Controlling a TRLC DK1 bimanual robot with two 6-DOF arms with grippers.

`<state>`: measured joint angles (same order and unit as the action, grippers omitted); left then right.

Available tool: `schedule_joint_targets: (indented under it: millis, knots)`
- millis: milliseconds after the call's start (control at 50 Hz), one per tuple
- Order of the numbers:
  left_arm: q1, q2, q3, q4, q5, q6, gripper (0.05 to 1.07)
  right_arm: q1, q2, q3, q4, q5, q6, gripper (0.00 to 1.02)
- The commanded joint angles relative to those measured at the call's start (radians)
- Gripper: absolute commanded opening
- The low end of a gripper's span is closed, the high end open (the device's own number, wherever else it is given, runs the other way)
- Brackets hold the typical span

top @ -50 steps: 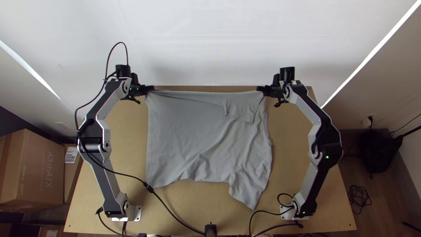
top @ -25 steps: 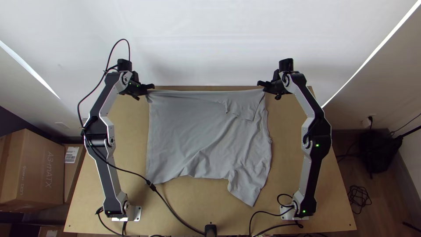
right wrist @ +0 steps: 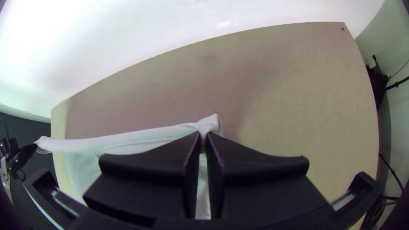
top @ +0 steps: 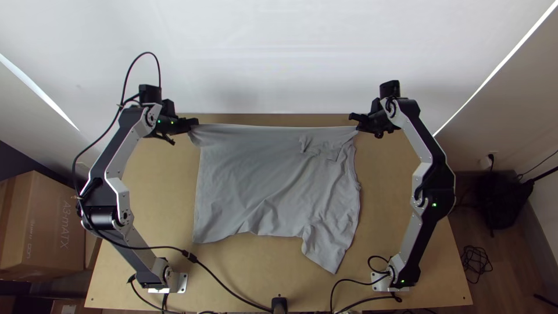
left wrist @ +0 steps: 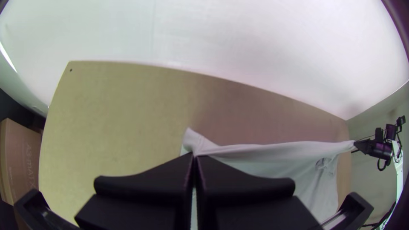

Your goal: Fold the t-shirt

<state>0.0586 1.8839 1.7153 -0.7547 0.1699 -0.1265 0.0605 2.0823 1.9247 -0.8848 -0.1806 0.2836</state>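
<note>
The grey t-shirt lies spread on the table, a sleeve pointing toward the near right, its far edge stretched between both grippers. My left gripper holds the far left corner; in the left wrist view the left gripper is shut on bunched cloth of the shirt. At the far right corner is my right gripper; in the right wrist view the right gripper is shut on a pinched bit of the shirt. Small bunched folds lie near that corner.
Bare wooden table surrounds the shirt at both sides and in front. A black cable crosses the table's near left part. Cardboard boxes stand left of the table, and a white surface rises beyond its far edge.
The grippers have moved apart, the left one outward to the left and the right one slightly right. The shirt's far edge is pulled wider, and the flap near its right corner has become smaller and bunched.
</note>
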Motion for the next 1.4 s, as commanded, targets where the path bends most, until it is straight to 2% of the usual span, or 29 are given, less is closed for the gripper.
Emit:
schedule_joint_targets:
  millis: [0, 260, 440, 800, 840, 860, 920, 940, 960, 980, 1020, 1040, 1060, 1080, 1260, 1380]
  knots:
    - [0.017, -0.065, -0.128, 0.051, -0.003, 0.016, 0.08, -0.028, -0.09, -0.076, -0.008, 0.016, -0.006, 0.02]
    - [0.017, -0.129, -0.281, 0.133, -0.003, 0.01, 0.08, -0.016, -0.214, -0.274, 0.032, 0.015, -0.011, 0.02]
    - [0.033, -0.143, -0.336, 0.169, -0.003, 0.011, 0.08, 0.002, -0.275, -0.448, 0.119, 0.015, -0.011, 0.02]
    - [0.027, -0.151, -0.474, 0.258, -0.004, 0.031, 0.08, 0.035, -0.295, -0.59, 0.221, 0.015, 0.005, 0.02]
    - [0.024, -0.151, -0.49, 0.268, -0.004, 0.045, 0.12, 0.035, -0.295, -0.601, 0.231, 0.015, 0.005, 0.02]
    - [0.023, -0.151, -0.499, 0.273, -0.004, 0.047, 0.17, 0.035, -0.295, -0.604, 0.233, 0.016, 0.005, 0.02]
    - [0.023, -0.154, -0.514, 0.268, -0.004, 0.053, 0.38, 0.038, -0.295, -0.609, 0.234, 0.016, 0.006, 0.02]
    - [0.023, -0.157, -0.519, 0.264, -0.004, 0.056, 0.48, 0.038, -0.297, -0.61, 0.234, 0.016, 0.006, 0.03]
    - [0.023, -0.158, -0.523, 0.261, -0.004, 0.06, 0.58, 0.039, -0.298, -0.61, 0.233, 0.016, 0.008, 0.06]
    - [0.023, -0.163, -0.526, 0.253, -0.003, 0.062, 0.7, 0.039, -0.303, -0.612, 0.23, 0.018, 0.009, 0.17]
    - [0.026, -0.167, -0.531, 0.235, -0.003, 0.065, 0.91, 0.041, -0.317, -0.618, 0.225, 0.026, 0.011, 0.45]
    - [0.029, -0.169, -0.53, 0.222, -0.003, 0.07, 0.98, 0.041, -0.326, -0.621, 0.222, 0.038, 0.011, 0.62]
    - [0.032, -0.172, -0.526, 0.216, -0.003, 0.073, 1.03, 0.042, -0.335, -0.624, 0.221, 0.053, 0.011, 0.74]
    - [0.033, -0.178, -0.526, 0.215, -0.003, 0.074, 1.03, 0.044, -0.341, -0.625, 0.218, 0.067, 0.011, 0.79]
    - [0.073, -0.298, -0.553, 0.238, -0.001, 0.08, 1.03, 0.027, -0.459, -0.67, 0.188, 0.075, 0.005, 0.87]
    - [0.09, -0.42, -0.582, 0.235, 0.04, 0.114, 1.03, 0.024, -0.558, -0.698, 0.113, 0.009, 0.006, 0.87]
